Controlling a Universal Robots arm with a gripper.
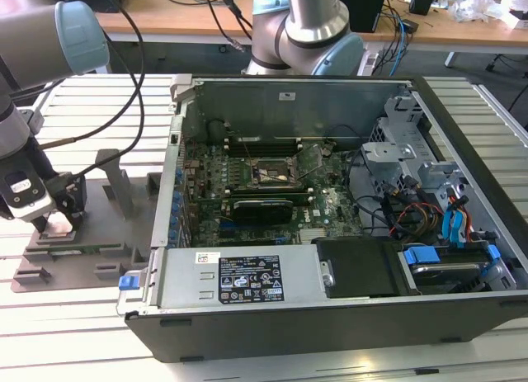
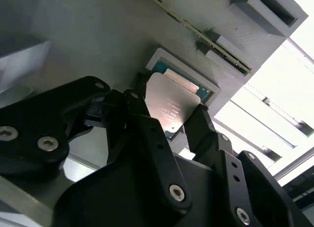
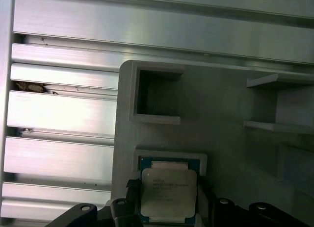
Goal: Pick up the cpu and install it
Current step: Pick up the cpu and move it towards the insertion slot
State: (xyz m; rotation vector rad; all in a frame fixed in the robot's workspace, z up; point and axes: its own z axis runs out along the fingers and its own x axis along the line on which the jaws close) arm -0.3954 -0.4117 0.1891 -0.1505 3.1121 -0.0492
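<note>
At tray recess (image 3: 170, 155), jaws pinching cpu (image 3: 168, 190)

Raised fixture rim (image 3: 171, 155) seemingly hems the cpu (image 3: 168, 190); open room above the claw (image 2: 169, 109).

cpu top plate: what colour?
The cpu top is silvery-grey metal with a teal-green rim; it shows best in the first wrist view.

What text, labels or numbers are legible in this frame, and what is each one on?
cpu lid, first wrist view: faint lines of print, too blurred to read.
Black label on the power supply: print and symbols, too small to read.
White sticker beside it: too small to read.
Small sticker on the case back wall: too small to read.
Nothing can be quoted.
</note>
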